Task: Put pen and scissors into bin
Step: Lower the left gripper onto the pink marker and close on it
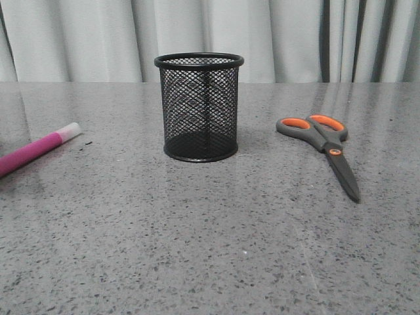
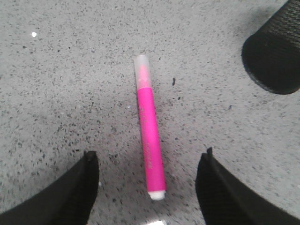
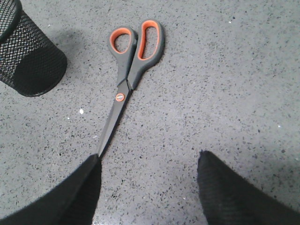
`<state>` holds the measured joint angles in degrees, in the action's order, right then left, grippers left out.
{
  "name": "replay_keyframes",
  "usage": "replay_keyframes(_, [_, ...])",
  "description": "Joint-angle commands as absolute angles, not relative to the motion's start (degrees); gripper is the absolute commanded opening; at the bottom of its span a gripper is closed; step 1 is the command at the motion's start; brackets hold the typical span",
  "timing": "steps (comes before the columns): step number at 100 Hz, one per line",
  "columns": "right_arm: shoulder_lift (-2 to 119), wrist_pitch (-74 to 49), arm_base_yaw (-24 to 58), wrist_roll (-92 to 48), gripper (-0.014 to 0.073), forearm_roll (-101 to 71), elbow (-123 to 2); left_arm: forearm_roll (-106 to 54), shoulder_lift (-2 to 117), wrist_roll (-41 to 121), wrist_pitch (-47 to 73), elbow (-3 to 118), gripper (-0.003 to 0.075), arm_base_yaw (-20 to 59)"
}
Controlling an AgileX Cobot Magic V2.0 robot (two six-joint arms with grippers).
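The black mesh bin (image 1: 199, 108) stands upright mid-table. The pink pen (image 1: 36, 148) lies flat at the far left, whitish cap toward the bin. The scissors (image 1: 325, 147) lie closed to the right of the bin, handles far, blades pointing near. Neither gripper shows in the front view. In the left wrist view my left gripper (image 2: 149, 161) is open above the pen (image 2: 150, 136), whose back end lies between the fingers. In the right wrist view my right gripper (image 3: 149, 161) is open and empty; the scissors (image 3: 127, 82) lie beyond it, blade tip beside one finger (image 3: 82, 187).
The table (image 1: 210, 249) is grey speckled stone. A pale curtain (image 1: 295, 39) hangs behind its far edge. The bin's base shows at the edge of the left wrist view (image 2: 274, 56) and of the right wrist view (image 3: 30, 56).
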<state>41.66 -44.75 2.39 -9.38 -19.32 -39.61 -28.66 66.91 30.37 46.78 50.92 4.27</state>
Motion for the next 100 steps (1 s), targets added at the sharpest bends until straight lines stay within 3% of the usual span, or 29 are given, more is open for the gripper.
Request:
replay_keyframes(1, [41.9,-40.9,1.9,-10.1,0.0405,-20.6,-41.7,-30.3,69.6,32.8,44.9,54.2,0.0417,6.0])
replay_keyframes(26, [41.9,-40.8,1.9,-10.1,0.0405,-20.6,-41.7,-25.8,79.1,33.6,44.7,58.7,0.0358,8.7])
replay_keyframes(100, [41.9,-40.6,1.9,-10.1,0.0405,-20.6,-41.7,-22.7,86.8,34.4,41.3,62.0,0.0358,13.1])
